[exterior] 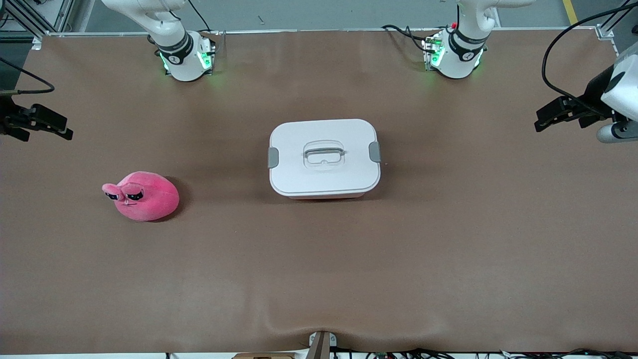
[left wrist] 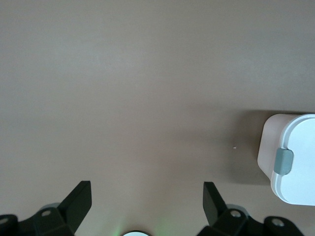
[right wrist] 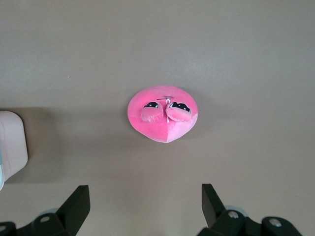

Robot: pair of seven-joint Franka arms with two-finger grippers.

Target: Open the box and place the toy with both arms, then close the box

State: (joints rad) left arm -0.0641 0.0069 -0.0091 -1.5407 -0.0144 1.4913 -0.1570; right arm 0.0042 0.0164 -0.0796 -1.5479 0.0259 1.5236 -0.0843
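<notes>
so your box point(exterior: 324, 158) sits lidded at mid-table, its clips facing the arms' ends. your toy point(exterior: 144, 196) lies toward the right arm's end, nearer the camera. left gripper point(exterior: 562, 113) and right gripper point(exterior: 39, 122) hang spread and empty over their table ends, well apart from both.

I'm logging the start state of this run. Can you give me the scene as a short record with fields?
box: pale pink tub, mid-table
lid: white, on the box, grey side clips
toy: pink plush, on the table toward the right arm's end, nearer the front camera than the box
left gripper: open, holds nothing, moving slowly at its table end
right gripper: open, holds nothing, over its table end
</notes>
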